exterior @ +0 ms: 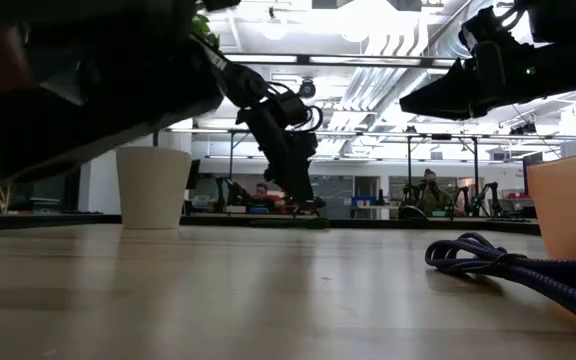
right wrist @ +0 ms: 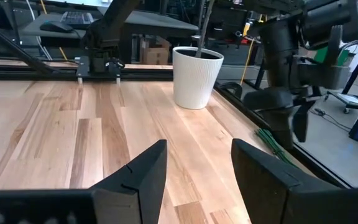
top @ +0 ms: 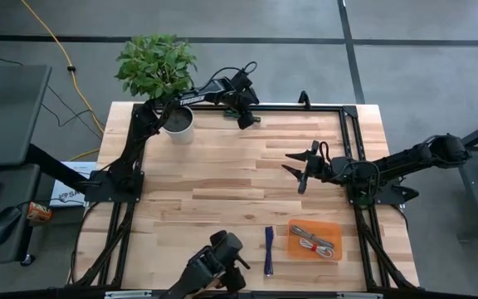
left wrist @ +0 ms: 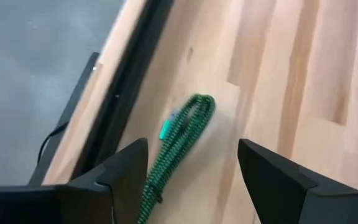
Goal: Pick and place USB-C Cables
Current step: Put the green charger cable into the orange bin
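Orange tray (top: 330,227) holds two cables (top: 314,242); both end effectors gape, empty.

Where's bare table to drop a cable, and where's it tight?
Free: the wide bare wood mid-table between the white pot, the right gripper and the blue cable. Tight: the far edge, where the left gripper, jaws open, hangs over the green cable, and the orange tray holding two cables.
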